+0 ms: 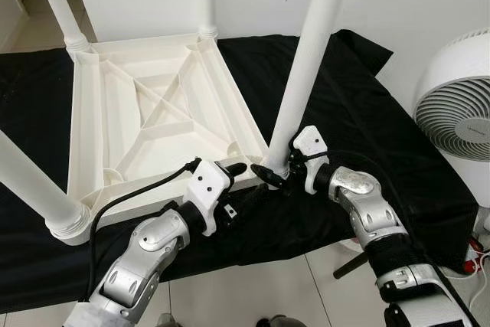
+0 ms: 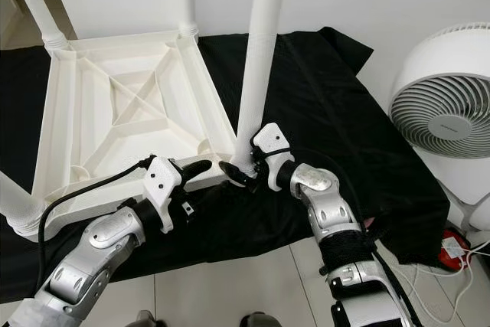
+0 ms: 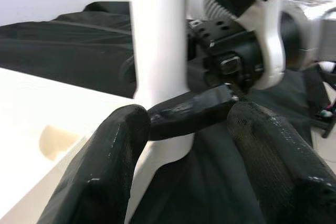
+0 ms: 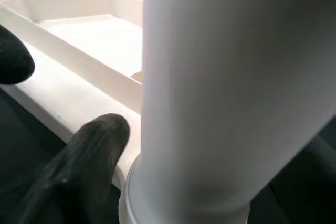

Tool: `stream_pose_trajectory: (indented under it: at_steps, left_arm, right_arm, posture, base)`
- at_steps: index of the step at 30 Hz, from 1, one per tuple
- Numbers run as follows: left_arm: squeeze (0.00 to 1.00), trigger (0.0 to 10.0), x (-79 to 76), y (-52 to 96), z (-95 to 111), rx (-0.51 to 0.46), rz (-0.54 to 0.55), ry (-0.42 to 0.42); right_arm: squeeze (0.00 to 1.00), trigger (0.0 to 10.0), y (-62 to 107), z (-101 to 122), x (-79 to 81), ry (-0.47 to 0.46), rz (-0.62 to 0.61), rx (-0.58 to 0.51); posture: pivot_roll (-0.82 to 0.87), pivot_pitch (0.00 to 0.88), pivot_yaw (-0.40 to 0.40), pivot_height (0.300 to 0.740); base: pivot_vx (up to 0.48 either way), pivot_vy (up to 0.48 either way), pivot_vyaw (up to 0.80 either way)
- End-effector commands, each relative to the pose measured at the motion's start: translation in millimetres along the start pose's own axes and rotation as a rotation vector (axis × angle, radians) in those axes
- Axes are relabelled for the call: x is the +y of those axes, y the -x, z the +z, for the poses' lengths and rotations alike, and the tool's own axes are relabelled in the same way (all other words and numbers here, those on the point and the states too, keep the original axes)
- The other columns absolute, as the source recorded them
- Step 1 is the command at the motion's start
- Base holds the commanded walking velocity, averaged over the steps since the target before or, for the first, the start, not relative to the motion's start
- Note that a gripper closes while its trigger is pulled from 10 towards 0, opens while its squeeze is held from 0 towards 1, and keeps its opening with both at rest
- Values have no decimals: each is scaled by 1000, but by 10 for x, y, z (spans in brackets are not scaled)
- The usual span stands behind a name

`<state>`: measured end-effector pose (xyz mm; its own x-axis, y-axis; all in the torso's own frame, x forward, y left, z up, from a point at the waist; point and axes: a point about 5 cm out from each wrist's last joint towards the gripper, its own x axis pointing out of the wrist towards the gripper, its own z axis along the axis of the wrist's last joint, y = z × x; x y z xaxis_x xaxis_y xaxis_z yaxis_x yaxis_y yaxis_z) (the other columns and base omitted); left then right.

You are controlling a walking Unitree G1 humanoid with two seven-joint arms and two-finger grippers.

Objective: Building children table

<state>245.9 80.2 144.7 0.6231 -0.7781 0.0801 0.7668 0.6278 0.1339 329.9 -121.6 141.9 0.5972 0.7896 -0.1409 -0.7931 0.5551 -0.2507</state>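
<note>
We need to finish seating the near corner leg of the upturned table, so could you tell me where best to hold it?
Grip the near corner leg low on its round shaft, just above the collar, coming level from the robot's right, as the right pincer does. The shaft stands upright and smooth; the table frame blocks the left side.

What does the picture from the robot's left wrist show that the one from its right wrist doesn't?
Left wrist view alone: the right end effector from outside, one black finger lying across the table leg, with black cloth behind.

Right wrist view alone: the ribbed underside of the upside-down table top, and the leg so close that it takes up most of the picture.

Both: that same white leg at its base, next to the white table edge, and a black finger close to it.
</note>
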Motion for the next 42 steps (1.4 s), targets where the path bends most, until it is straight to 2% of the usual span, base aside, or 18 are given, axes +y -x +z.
stream_pose_trajectory:
  at_steps: [1,2,3,16,17,19,20,21,23,26,28,30,33,36,38,42]
  left_arm:
    - [0,10000,-49,24,-13,13,-76,3]
    - [0,10000,-47,28,-14,14,-72,2]
    - [0,10000,-45,31,-13,14,-69,1]
    - [0,10000,-53,39,-19,15,-61,1]
    - [0,10000,-61,38,-21,16,-63,2]
    - [0,10000,-61,38,-21,16,-63,2]
    - [0,10000,-71,37,-24,17,-67,4]
    - [0,10000,-85,37,-32,20,-74,9]
    - [0,10000,-85,37,-32,20,-74,9]
    - [0,10000,-109,28,-50,25,-95,16]
    - [0,10000,-109,28,-50,25,-95,16]
    - [0,10000,-106,19,-49,24,-100,15]
    - [0,10000,-105,16,-49,24,-101,15]
    - [0,10000,-103,5,-49,23,-106,13]
    - [0,10000,-103,-1,-50,21,-108,13]
    - [0,10000,-74,1,-43,19,-93,5]
  right_arm:
    - [0,4980,-71,-14,27,16,60,22]
    - [0,3569,-81,-24,3,17,79,31]
    - [0,0,-84,-32,-27,16,86,38]
    - [0,0,-47,-75,-71,-19,89,32]
    - [0,1569,-27,-104,-61,-47,69,20]
    - [0,1569,-27,-104,-61,-47,69,20]
    - [0,10000,-5,-147,-38,-85,27,18]
    - [0,10000,17,-176,-3,-106,-45,17]
    - [0,10000,17,-176,-3,-106,-45,17]
    - [0,10000,39,-157,109,-172,-228,-17]
    - [0,10000,39,-157,109,-172,-228,-17]
    - [0,10000,35,-133,163,-214,-331,-32]
    - [0,10000,34,-143,186,-249,-389,-27]
    - [0,10000,26,-122,223,-302,-587,-53]
    - [0,10000,-2,-92,254,-287,-683,-60]
    - [0,10000,-29,-41,280,-306,-765,-80]
  posture:
    - [-16,57,-32,740]
    - [-16,57,-32,740]
    - [-4,55,-37,740]
    - [3,50,-46,740]
    - [0,51,-46,740]
    - [0,51,-46,740]
    - [-7,52,-45,740]
    - [-18,52,-39,740]
    - [-18,52,-39,740]
    - [-31,50,-37,740]
    - [-31,50,-37,740]
    - [-38,50,-35,740]
    - [-40,49,-33,740]
    - [-42,51,-36,740]
    - [-42,51,-36,740]
    - [-41,54,-42,740]
  base:
    - [0,0,0]
    - [0,0,0]
    - [0,0,0]
    - [0,0,0]
    - [0,0,0]
    - [0,0,0]
    - [0,0,0]
    - [0,0,0]
    - [0,0,0]
    - [0,0,0]
    - [0,0,0]
    - [0,0,0]
    - [0,0,0]
    - [0,0,0]
    - [0,0,0]
    - [0,0,0]
